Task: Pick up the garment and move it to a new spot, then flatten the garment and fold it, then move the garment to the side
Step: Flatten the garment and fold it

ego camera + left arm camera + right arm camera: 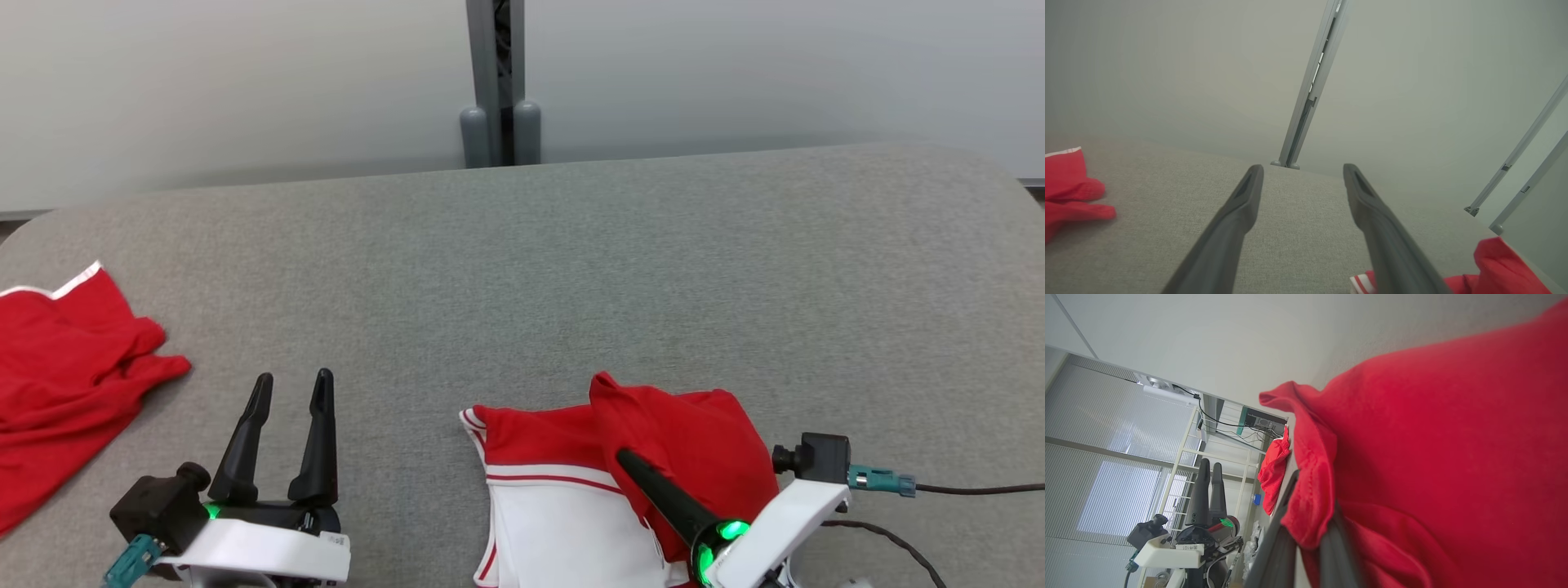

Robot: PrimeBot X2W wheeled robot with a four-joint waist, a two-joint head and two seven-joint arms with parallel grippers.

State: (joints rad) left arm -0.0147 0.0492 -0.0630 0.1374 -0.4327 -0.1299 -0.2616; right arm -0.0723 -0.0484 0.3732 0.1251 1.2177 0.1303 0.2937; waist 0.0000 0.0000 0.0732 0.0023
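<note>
The red-and-white knit garment (694, 441) lies bunched at the near edge of the grey felt-covered bench (571, 269), right of the bench's middle. The right hand (637, 469) is pinched shut on a raised red fold of it. The left hand (294, 380) hangs over the bench's near left part with its fingers spread, holding nothing.

The cloth looks light, limp and matte, so it should drape and stretch rather than keep its shape. One pinch would likely lift it as a drooping bundle. The white panel (555, 506) has red-striped hems, and the corners there look like the firmer places to grip. A second crumpled red cloth (65, 384) lies at the bench's left edge.
</note>
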